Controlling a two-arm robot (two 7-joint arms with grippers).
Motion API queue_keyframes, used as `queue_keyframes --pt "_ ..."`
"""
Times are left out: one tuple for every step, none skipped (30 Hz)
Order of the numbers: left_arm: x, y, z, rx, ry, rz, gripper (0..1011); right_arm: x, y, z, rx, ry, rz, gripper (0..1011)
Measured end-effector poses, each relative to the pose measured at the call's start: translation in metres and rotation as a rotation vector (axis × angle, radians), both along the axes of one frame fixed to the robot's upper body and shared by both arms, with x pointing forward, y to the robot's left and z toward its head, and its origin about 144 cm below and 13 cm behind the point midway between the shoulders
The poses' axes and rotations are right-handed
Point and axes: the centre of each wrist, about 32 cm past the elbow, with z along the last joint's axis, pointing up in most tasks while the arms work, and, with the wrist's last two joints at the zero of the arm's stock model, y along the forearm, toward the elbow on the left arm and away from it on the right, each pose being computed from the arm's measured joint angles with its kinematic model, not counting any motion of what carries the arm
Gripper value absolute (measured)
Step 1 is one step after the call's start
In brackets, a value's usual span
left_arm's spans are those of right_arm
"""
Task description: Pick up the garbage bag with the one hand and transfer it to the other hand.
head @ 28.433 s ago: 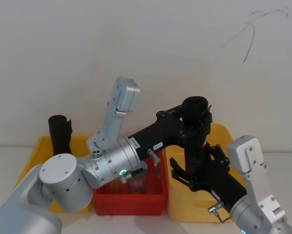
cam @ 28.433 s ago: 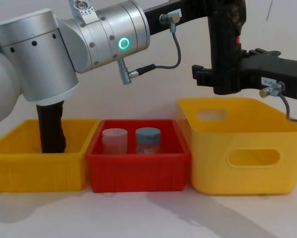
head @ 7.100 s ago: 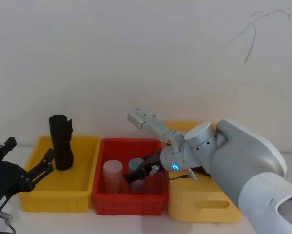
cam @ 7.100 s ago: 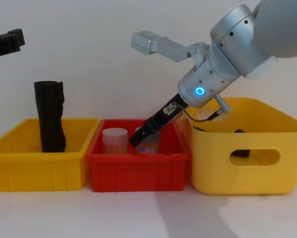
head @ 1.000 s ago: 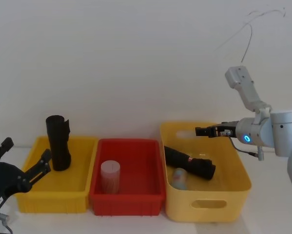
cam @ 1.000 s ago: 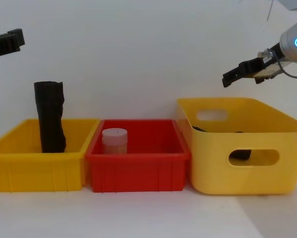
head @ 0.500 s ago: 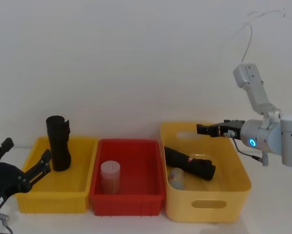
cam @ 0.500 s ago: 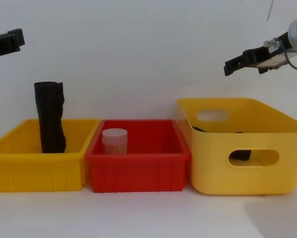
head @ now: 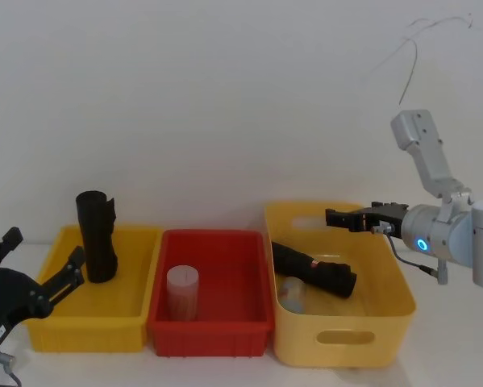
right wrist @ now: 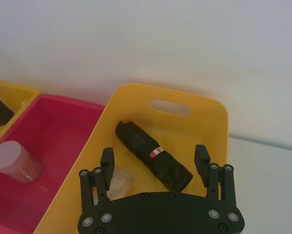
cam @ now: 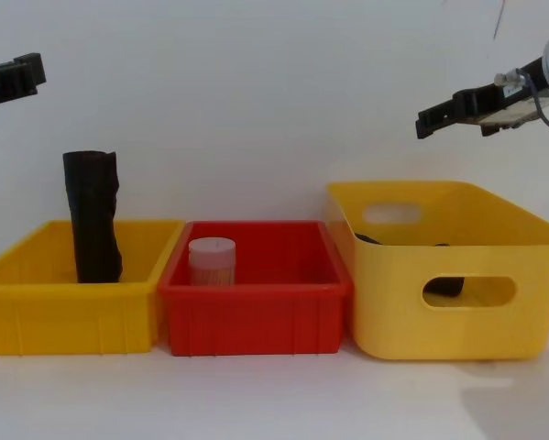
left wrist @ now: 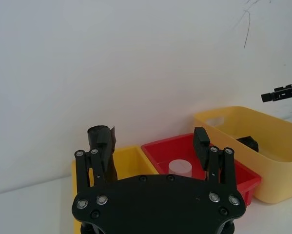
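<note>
Altogether two garbage bags [head: 97, 235] [head: 314, 270], three bins [head: 343, 343].

Open air above the red bin. Yellow basket [head: 402, 300]: tall walls hem in the bag [head: 314, 269] and cup [head: 293, 294]. Red bin [head: 211, 326]: jar [head: 182, 292] at left, rest free. Left bin [head: 39, 332]: upright roll [head: 98, 235].

Garbage bag [cam: 436, 286] in chest view: mostly hidden behind wall of yellow basket [cam: 393, 312]; sliver visible through handle slot. 
Pale cup [head: 292, 295] in basket: blurred, lying beside bag; contents not discernible. 
Bag label [right wrist: 156, 152]: text too small to read. 
Left gripper [head: 39, 290]: body cut by head-view edge. 
Second black roll [cam: 93, 220]: base hidden by yellow tray [cam: 63, 316].
</note>
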Motion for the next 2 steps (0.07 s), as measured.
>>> queue_keyframes --pt "0.0000 0.0000 0.0000 0.000 0.000 0.000 1001 -0.0010 0.0000 0.0001 0.001 -0.001 0.000 999" --pt "0.0000 0.0000 0.0000 0.000 0.000 0.000 1001 -0.0015 0.0000 0.0000 0.002 -0.001 0.001 1000"
